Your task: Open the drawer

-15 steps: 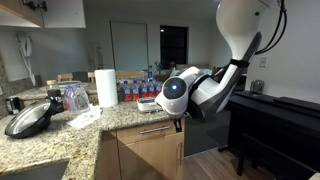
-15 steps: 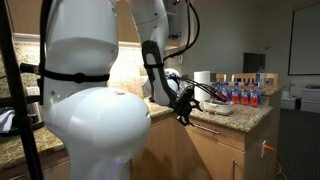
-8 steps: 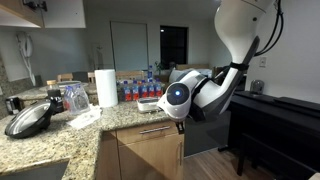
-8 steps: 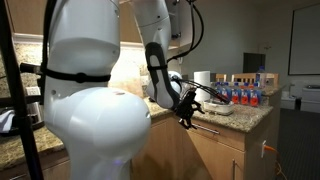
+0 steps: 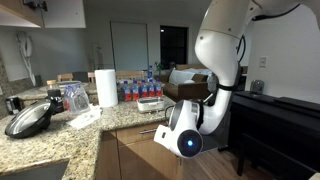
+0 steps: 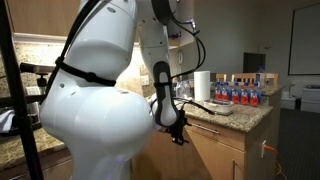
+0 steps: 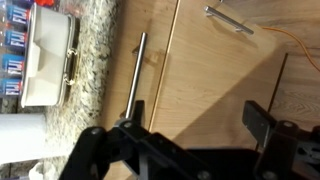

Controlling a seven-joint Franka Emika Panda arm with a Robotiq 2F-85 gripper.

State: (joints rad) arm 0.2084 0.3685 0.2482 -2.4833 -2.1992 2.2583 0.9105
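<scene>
Granite table point(image 7: 95, 70); under its edge the wooden drawer point(image 7: 152, 100), closed, front facing out, long axis running along the table edge, silver bar handle point(image 7: 138, 72) parallel to it; hand point(image 7: 197, 122) spread wide, empty, near the drawer front.

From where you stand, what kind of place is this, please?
Most likely a home kitchen. A speckled stone counter carries a pan and a paper towel roll, and under its edge sits a wooden drawer with a silver bar handle.
</scene>
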